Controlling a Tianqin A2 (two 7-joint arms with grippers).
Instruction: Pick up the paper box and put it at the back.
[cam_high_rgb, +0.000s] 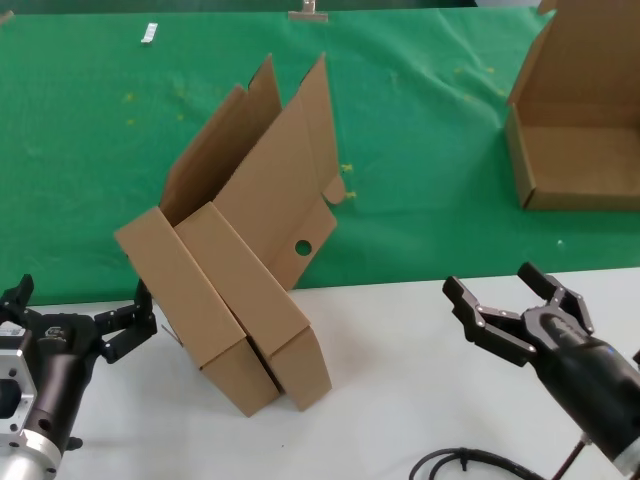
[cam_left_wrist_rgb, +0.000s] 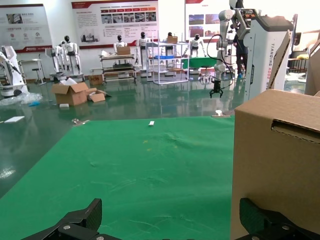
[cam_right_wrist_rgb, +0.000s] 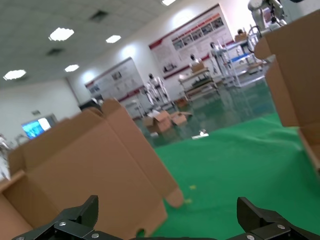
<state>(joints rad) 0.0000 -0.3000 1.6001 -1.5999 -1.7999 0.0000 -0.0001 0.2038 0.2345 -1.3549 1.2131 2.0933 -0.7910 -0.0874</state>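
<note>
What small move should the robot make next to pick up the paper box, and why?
Probably the left gripper should ease toward the paper box and close on its near left edge. Its fingers are open, and one finger is already next to that edge. The box stands tilted across the white table and the green cloth. The right gripper waits open, farther away.

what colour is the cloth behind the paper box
Bright green cloth with a few yellowish specks, clearest in the head view.
</note>
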